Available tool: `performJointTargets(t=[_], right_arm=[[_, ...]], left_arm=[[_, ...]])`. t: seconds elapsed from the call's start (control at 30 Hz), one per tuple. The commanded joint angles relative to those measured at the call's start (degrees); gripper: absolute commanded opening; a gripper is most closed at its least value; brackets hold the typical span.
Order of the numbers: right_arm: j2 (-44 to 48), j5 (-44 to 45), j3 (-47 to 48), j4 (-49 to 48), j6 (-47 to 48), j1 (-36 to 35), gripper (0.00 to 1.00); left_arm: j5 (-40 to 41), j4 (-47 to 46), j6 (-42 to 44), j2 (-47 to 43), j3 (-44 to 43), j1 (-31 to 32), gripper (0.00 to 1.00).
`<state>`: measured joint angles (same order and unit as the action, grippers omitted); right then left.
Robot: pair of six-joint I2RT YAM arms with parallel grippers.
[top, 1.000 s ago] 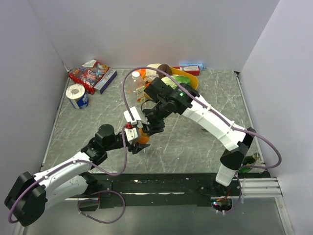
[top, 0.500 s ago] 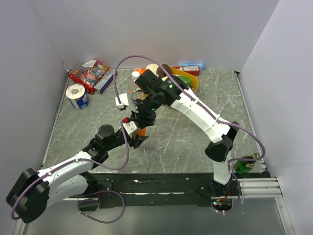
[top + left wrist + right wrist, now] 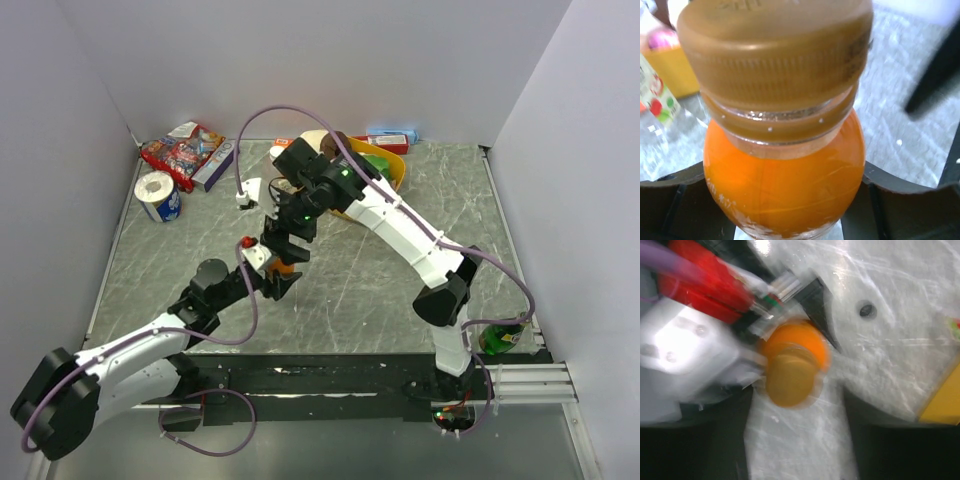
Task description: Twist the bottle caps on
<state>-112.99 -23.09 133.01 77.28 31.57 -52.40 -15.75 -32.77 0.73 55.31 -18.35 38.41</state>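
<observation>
Near the middle of the table (image 3: 380,290), the left gripper (image 3: 273,278) was clamped on the orange drink bottle (image 3: 785,172), its orange-gold cap (image 3: 774,55) seated on the neck. Just above, the right gripper (image 3: 797,445) hung with jaws apart, holding nothing.

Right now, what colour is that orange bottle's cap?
The cap is brownish gold with fine ridges; clearest in the left wrist view.

- orange-gold cap (image 3: 775,55): plastic, finely ribbed wall, dull sheen.
- bottle (image 3: 785,185): clear plastic, smooth, glossy, faint scuffs.
- left pincer fingers (image 3: 910,200): black, matt plastic.
- surface (image 3: 360,300): grey, white-veined stone look, smooth, lightly reflective.
</observation>
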Motion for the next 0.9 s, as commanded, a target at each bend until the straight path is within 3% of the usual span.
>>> performJointTargets(t=[0.0, 0.2, 0.33, 0.47, 0.5, 0.63, 0.77, 0.87], right_arm=[[6.1, 3.0, 1.5, 5.1, -2.4, -1.4, 1.0], [17.5, 5.3, -4.0, 2.5, -0.5, -1.4, 1.0], [28.2, 0.6, -15.9, -1.2, 13.5, -1.4, 1.0], [36.5, -2.6, -27.3, -6.2, 28.3, -1.4, 1.0], [36.4, -3.7, -28.1, -5.6, 30.9, -1.4, 0.99], [30.1, -9.9, -22.7, -1.4, 36.4, -1.6, 0.88], [21.6, -13.5, -11.7, 5.2, 37.2, -2.4, 0.78], [17.8, -14.0, -9.9, 8.0, 38.9, -3.5, 0.75]], left_arm=[[-4.1, -4.5, -1.4, -3.7, -0.6, -0.7, 0.01], [-12.5, -0.2, 4.8, -6.5, 0.4, -1.4, 0.01], [-21.8, 7.4, 12.8, -7.6, -2.0, -1.7, 0.01], [-29.1, 25.5, 28.4, -6.7, -6.9, -1.8, 0.01], [-30.0, 29.0, 34.5, -5.7, -8.1, -1.7, 0.01], [-31.6, 39.6, 45.1, -3.2, -13.7, -1.8, 0.01], [-30.7, 39.8, 46.7, -3.0, -14.8, -1.8, 0.01], [-29.9, 39.3, 45.3, -2.8, -16.2, -1.8, 0.01]])
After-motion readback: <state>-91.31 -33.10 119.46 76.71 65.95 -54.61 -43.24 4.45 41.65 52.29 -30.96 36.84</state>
